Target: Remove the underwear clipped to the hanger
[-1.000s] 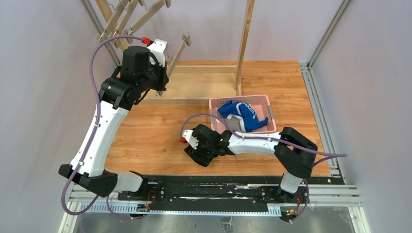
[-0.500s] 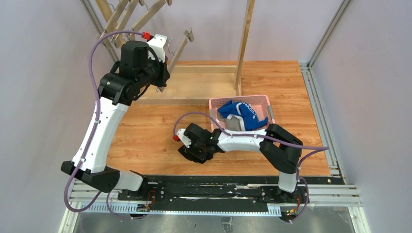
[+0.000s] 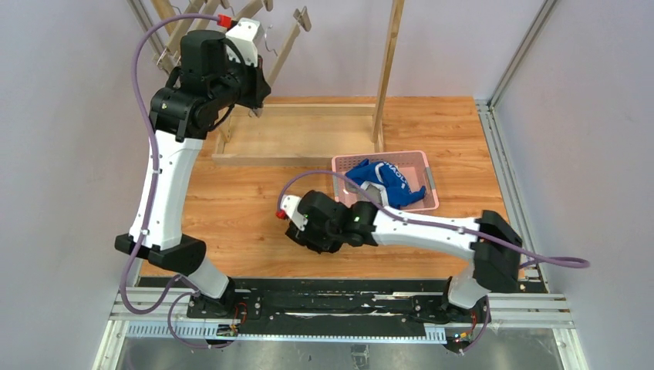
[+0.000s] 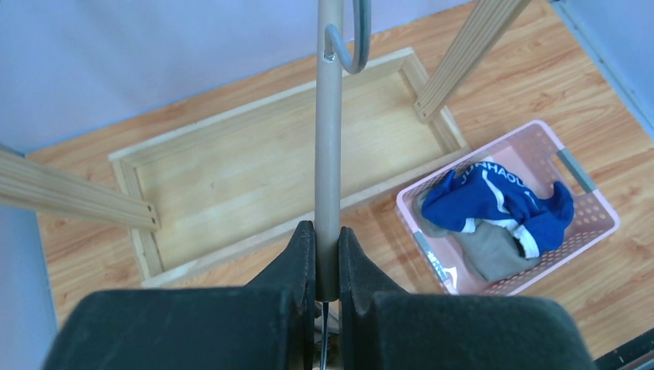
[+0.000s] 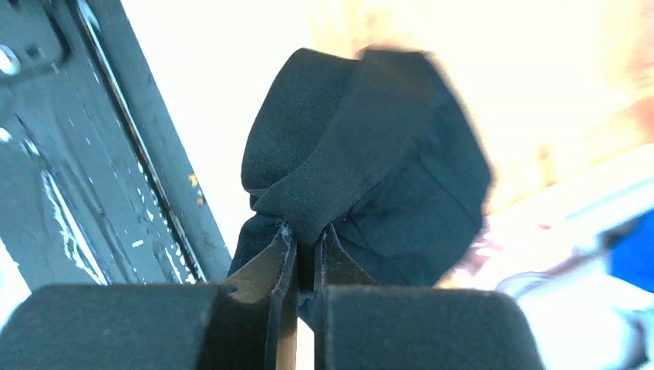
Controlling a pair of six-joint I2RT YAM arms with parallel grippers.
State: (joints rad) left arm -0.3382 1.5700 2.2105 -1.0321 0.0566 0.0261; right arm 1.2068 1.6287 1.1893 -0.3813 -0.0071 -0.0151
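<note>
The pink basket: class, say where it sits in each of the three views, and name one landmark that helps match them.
Top external: pink basket just right of centre.
Left wrist: lower right.
Right wrist: cannot tell; black briefs fill the view and the rest is blurred.
Landmark: the blue briefs lying in it, seen in the top and left wrist views.

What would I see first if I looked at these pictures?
The bright blue underwear pops out, lying in the pink basket on the table's right. Next, the right gripper pinches black underwear near the front edge, and the left gripper clamps a hanger bar, raised at the back left.
</note>
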